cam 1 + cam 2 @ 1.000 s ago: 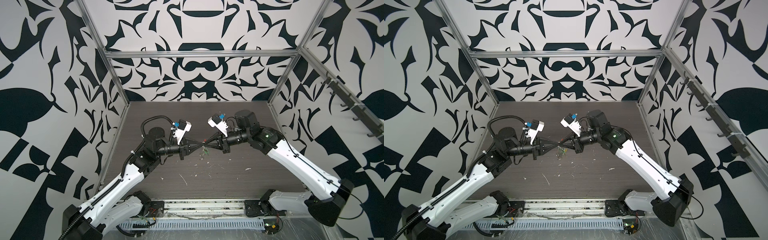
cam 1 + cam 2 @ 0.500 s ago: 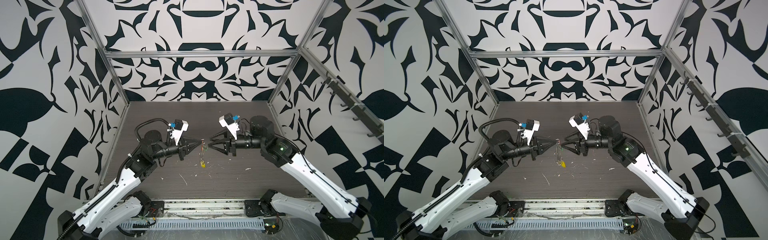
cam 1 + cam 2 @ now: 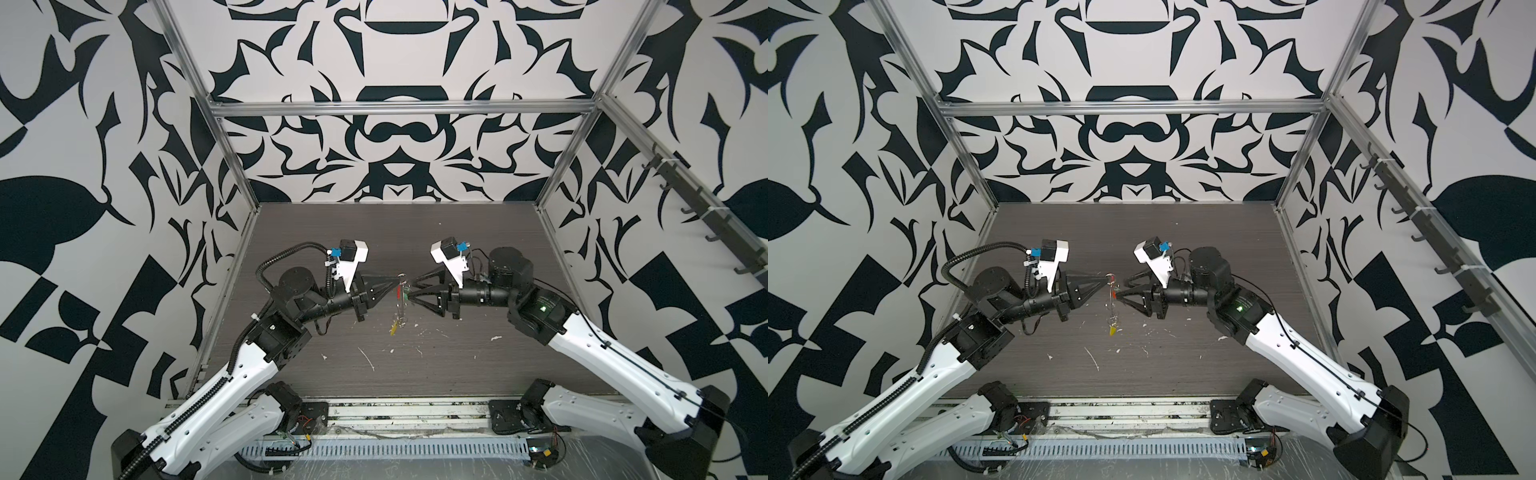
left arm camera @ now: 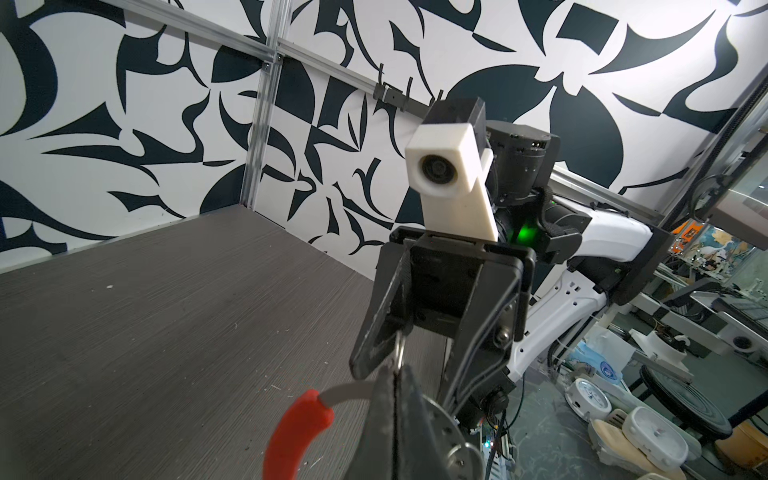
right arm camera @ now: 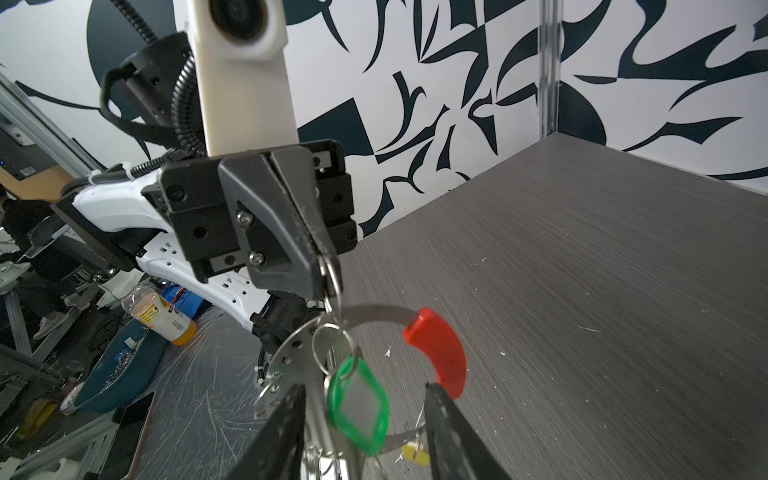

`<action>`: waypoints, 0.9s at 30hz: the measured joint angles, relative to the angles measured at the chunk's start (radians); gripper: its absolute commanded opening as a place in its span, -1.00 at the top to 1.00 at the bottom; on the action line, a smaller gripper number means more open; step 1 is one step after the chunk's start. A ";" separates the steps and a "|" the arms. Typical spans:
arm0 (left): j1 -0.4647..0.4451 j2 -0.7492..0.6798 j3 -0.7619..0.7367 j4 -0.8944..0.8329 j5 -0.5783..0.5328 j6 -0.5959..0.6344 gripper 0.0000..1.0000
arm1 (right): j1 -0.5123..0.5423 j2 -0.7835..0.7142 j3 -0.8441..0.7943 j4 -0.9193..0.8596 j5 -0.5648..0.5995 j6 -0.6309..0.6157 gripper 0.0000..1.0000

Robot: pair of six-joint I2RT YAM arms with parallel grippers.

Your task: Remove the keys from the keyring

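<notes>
Keyring (image 5: 291, 353) hangs above the counter (image 5: 582, 270), its top pinched in the pressed-together left fingers (image 5: 303, 249); right fingers (image 5: 282, 432) half spread (holding nothing) either side of the green tag (image 5: 359, 403)

Left arm (image 3: 232, 386): reaches in from the left, forearm near level, wrist aimed at the middle.
Left gripper (image 3: 395, 280): jaws pressed together on the keyring (image 5: 291, 353).
Right arm (image 3: 602, 357): mirrors it from the right.
Right gripper (image 3: 411, 291): jaws parted, tips just beside the left gripper's.
</notes>
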 measured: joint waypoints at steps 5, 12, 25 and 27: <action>0.000 -0.008 -0.005 0.018 -0.005 -0.011 1.00 | 0.027 0.000 0.000 0.005 0.035 -0.013 0.36; -0.001 -0.024 -0.029 0.047 -0.016 -0.029 1.00 | 0.044 0.019 0.002 0.005 0.065 -0.035 0.80; -0.024 -0.041 -0.099 0.167 -0.082 -0.067 1.00 | 0.099 0.066 0.034 0.011 0.074 -0.044 1.00; -0.028 -0.040 -0.117 0.192 -0.091 -0.077 1.00 | 0.103 0.079 0.034 0.018 0.073 -0.040 1.00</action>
